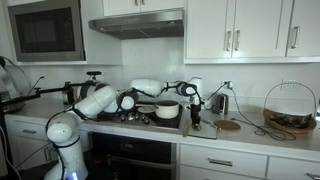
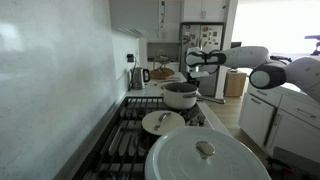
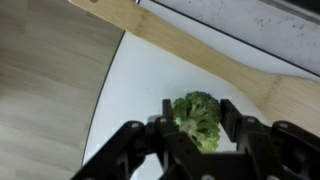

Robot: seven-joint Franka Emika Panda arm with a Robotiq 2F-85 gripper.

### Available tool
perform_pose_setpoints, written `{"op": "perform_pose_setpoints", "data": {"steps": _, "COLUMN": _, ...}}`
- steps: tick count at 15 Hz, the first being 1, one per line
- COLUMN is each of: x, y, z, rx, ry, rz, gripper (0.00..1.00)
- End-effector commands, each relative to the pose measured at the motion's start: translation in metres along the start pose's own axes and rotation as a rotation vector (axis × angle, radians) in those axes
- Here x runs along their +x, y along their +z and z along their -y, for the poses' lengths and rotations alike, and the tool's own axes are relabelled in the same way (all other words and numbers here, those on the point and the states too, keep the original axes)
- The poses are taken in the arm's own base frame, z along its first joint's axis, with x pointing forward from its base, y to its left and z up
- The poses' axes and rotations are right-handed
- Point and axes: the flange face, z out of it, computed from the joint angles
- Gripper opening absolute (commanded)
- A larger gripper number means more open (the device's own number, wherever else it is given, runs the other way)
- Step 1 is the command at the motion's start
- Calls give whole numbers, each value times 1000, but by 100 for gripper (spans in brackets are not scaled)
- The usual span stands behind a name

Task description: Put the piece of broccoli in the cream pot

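Observation:
In the wrist view the piece of broccoli (image 3: 197,118), dark green and lumpy, sits on a white surface. My gripper (image 3: 198,108) straddles it, with one black finger on each side of the floret. The cream pot (image 2: 181,95) stands open on the stove, just on the near side of the gripper (image 2: 190,67); it also shows as the cream pot (image 1: 167,110) beside the gripper (image 1: 193,104). The broccoli is too small to make out in the second exterior view.
A large white lidded pot (image 2: 205,155) fills the near stove corner, with a small lidded pan (image 2: 163,122) behind it. A kettle (image 2: 137,77) stands by the wall. A wire basket (image 1: 290,106) sits far along the counter.

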Motion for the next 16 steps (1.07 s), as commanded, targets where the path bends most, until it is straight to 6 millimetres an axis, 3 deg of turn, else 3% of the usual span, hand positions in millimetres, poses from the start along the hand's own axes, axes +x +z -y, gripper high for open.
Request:
{"op": "perform_pose_setpoints", "data": {"steps": 1, "x": 1, "y": -6, "z": -2, "rx": -8, "ry": -17, "rz": 3, "gripper": 22}}
{"op": "perform_pose_setpoints", "data": {"steps": 7, "x": 0, "y": -10, "z": -4, "rx": -9, "ry": -14, "rz": 2, "gripper": 18}}
{"op": "perform_pose_setpoints", "data": {"steps": 8, "x": 1, "y": -10, "z": -4, "rx": -8, "ry": -13, "rz": 1, "gripper": 8}}
{"op": "perform_pose_setpoints", "data": {"steps": 10, "x": 1, "y": -10, "z": -4, "rx": -8, "ry": -14, "rz": 1, "gripper": 2}}
{"op": "perform_pose_setpoints", "data": {"steps": 16, "x": 1, "y": -15, "z": -3, "rx": -5, "ry": -14, "rz": -7, "gripper": 3}}
